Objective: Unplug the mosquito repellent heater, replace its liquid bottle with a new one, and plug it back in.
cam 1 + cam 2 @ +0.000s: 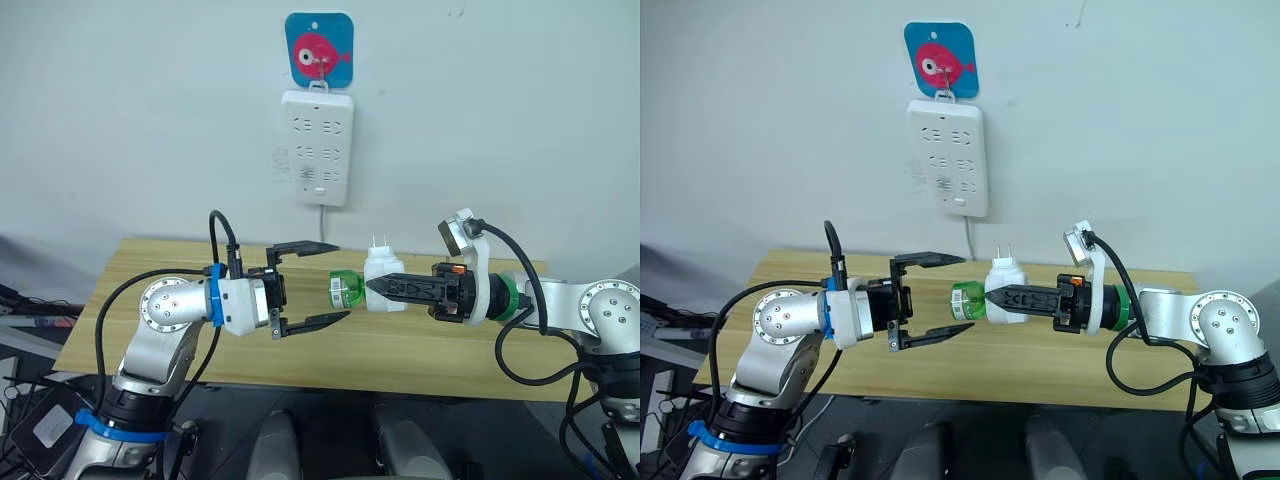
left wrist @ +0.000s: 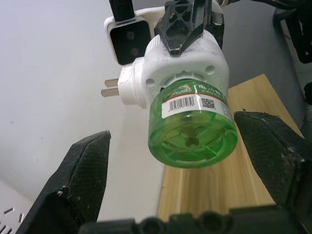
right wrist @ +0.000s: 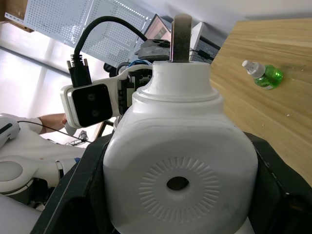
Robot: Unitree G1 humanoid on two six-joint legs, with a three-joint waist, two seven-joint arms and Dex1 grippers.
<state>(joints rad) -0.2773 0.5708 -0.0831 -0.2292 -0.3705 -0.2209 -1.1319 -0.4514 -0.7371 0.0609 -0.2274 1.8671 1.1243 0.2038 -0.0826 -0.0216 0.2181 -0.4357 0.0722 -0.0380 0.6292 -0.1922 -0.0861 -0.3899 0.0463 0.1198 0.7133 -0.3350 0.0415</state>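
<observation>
Your right end effector [image 1: 385,286] grips the heater [image 1: 383,278] above the tabletop [image 1: 440,350], its green bottle [image 1: 345,289] facing left so the open left end effector [image 1: 336,283] can unscrew it.

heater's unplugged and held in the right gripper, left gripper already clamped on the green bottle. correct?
Not quite. The left gripper is open, its fingers standing either side of the green bottle without touching it, as the left wrist view shows. The rest holds: the mosquito repellent heater is off the power strip and held in the right gripper.
</observation>
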